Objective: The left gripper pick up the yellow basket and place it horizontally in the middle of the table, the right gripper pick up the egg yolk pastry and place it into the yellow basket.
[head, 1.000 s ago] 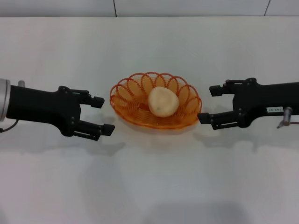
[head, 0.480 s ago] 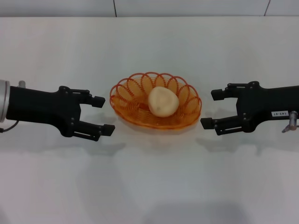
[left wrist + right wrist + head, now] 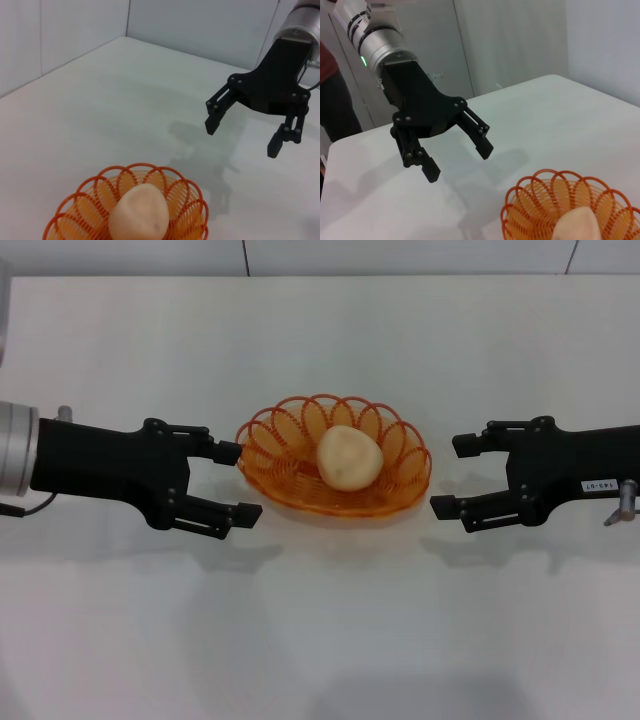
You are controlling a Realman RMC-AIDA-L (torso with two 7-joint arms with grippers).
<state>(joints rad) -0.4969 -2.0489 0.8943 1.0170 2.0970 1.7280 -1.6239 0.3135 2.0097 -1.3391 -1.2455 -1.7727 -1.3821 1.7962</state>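
Note:
The yellow basket (image 3: 333, 470) lies in the middle of the table (image 3: 320, 630), its long side running left to right. The egg yolk pastry (image 3: 349, 457) rests inside it. My left gripper (image 3: 237, 483) is open at the basket's left end, its far fingertip at the rim. My right gripper (image 3: 450, 478) is open and empty, a short way off the basket's right end. The left wrist view shows the basket (image 3: 90, 204), the pastry (image 3: 139, 214) and the right gripper (image 3: 242, 135). The right wrist view shows the basket (image 3: 540, 195), the pastry (image 3: 577, 226) and the left gripper (image 3: 457, 160).
A wall with panel seams (image 3: 245, 255) runs behind the table's far edge. A person in dark clothes (image 3: 337, 102) stands beyond the table's end in the right wrist view.
My left gripper has moved right toward the basket and now reaches its left rim. My right gripper drew slightly back to the right earlier and has since held still. Basket and pastry have not moved.

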